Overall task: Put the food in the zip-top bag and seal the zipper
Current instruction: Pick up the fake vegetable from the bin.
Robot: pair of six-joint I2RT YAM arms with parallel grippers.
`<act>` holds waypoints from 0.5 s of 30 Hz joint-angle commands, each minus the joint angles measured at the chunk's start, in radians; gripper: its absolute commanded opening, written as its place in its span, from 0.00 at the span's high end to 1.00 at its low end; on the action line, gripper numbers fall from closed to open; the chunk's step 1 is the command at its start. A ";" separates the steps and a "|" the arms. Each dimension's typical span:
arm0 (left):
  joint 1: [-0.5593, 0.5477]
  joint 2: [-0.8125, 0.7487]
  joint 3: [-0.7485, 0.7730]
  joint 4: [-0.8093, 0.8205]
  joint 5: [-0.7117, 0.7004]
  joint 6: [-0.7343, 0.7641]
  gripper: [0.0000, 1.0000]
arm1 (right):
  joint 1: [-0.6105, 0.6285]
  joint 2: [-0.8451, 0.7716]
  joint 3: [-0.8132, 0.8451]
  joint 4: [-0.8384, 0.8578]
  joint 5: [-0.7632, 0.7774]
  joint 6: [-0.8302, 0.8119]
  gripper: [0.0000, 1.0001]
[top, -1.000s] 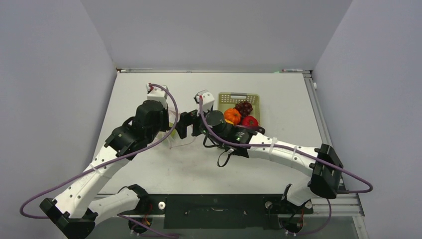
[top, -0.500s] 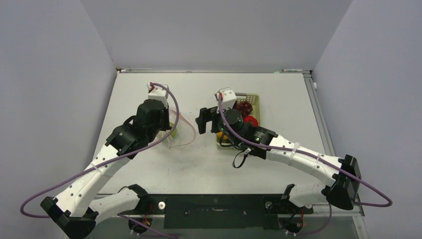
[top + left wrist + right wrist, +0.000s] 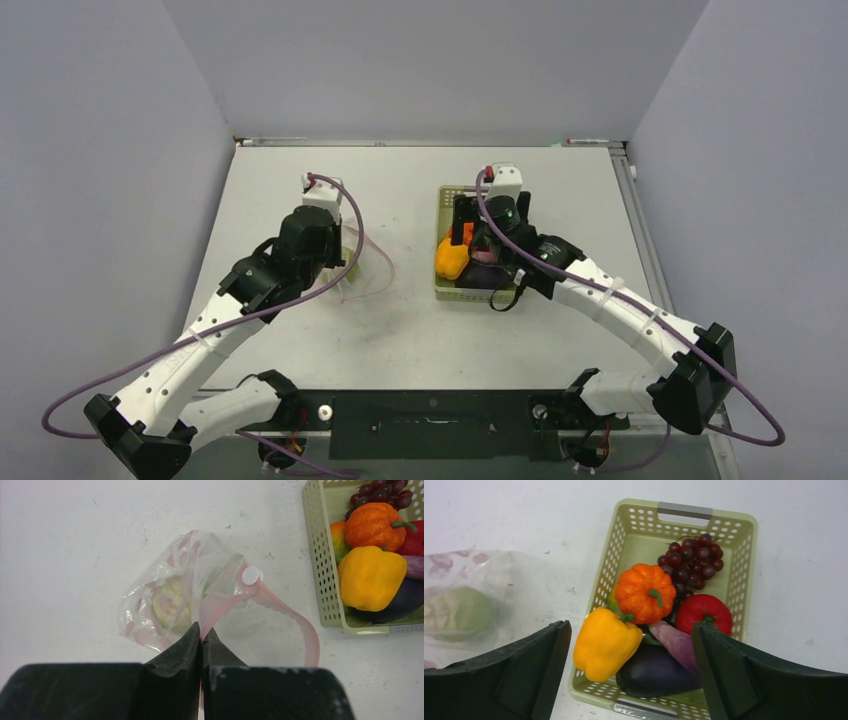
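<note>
Our left gripper (image 3: 201, 632) pinches the zip-top bag (image 3: 145, 592) by its zipper (image 3: 300, 625), one green piece (image 3: 172, 602) inside, lying left of the basket (image 3: 322, 555). Our right gripper (image 3: 629, 630) hangs wide open over the basket's food (image 3: 644, 592).

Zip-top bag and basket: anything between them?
Nothing loose: bare table separates zip-top bag and basket in the right wrist view. Left wrist view adds only the zipper looping toward the basket.

basket (image 3: 610, 555) walls close the food (image 3: 644, 595) in on all sides; top is open. a strip of table (image 3: 280, 545) separates basket from zip-top bag (image 3: 165, 595); left gripper (image 3: 201, 630) blocks the bag's near edge.
</note>
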 commanded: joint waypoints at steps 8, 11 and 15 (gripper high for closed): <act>0.012 -0.031 -0.053 0.086 0.015 0.025 1.00 | -0.141 0.081 -0.001 -0.029 -0.058 0.018 0.07; 0.013 -0.038 -0.056 0.084 0.015 0.025 1.00 | -0.164 0.109 0.000 -0.006 -0.093 0.027 0.08; 0.016 -0.049 -0.063 0.085 0.010 0.027 1.00 | -0.193 0.148 0.000 0.028 -0.157 0.044 0.09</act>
